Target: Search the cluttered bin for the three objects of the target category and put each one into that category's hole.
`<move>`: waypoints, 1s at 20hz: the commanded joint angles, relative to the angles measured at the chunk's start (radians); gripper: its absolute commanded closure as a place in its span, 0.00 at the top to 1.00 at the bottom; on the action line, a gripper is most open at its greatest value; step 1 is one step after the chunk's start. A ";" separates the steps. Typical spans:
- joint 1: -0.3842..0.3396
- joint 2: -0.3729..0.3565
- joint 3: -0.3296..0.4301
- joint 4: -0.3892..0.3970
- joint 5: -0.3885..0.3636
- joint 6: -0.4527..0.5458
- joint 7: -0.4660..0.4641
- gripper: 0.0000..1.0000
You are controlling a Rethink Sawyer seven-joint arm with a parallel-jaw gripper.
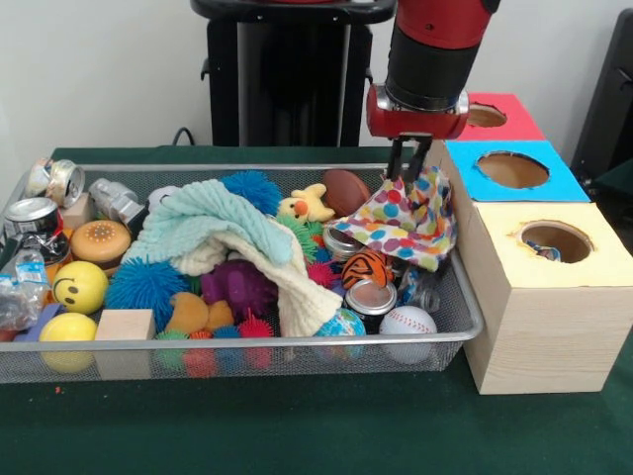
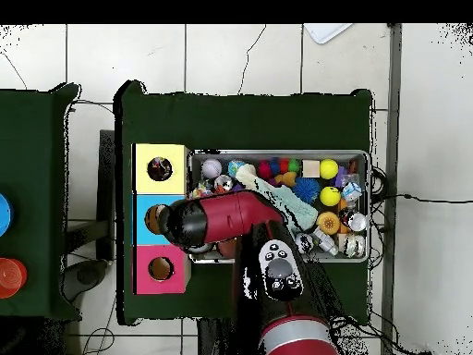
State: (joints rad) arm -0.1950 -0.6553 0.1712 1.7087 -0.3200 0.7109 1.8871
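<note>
Green table, wire bin (image 1: pixel 465 315) of toys, jaws pinching the polka-dot cloth (image 1: pixel 406 220) (bin's box-side corner)

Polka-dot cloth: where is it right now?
In the front view the polka-dot cloth hangs at the bin's right end against the blue-topped box, with the gripper at its top edge.

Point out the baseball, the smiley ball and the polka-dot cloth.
baseball (image 1: pixel 407 322), front view, on its white face.
smiley ball (image 1: pixel 79 287), front view, on its yellow face.
polka-dot cloth (image 1: pixel 410 220), front view, mid-fabric, below the gripper.
</note>
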 commanded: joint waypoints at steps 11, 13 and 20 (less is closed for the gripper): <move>-0.029 0.042 0.052 0.037 0.016 -0.049 0.037 0.00; -0.024 0.039 0.047 0.032 0.014 -0.041 0.040 0.00; -0.011 0.027 0.035 0.036 -0.001 -0.051 0.047 1.00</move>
State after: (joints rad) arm -0.1996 -0.6477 0.1712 1.7465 -0.3208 0.6853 1.8871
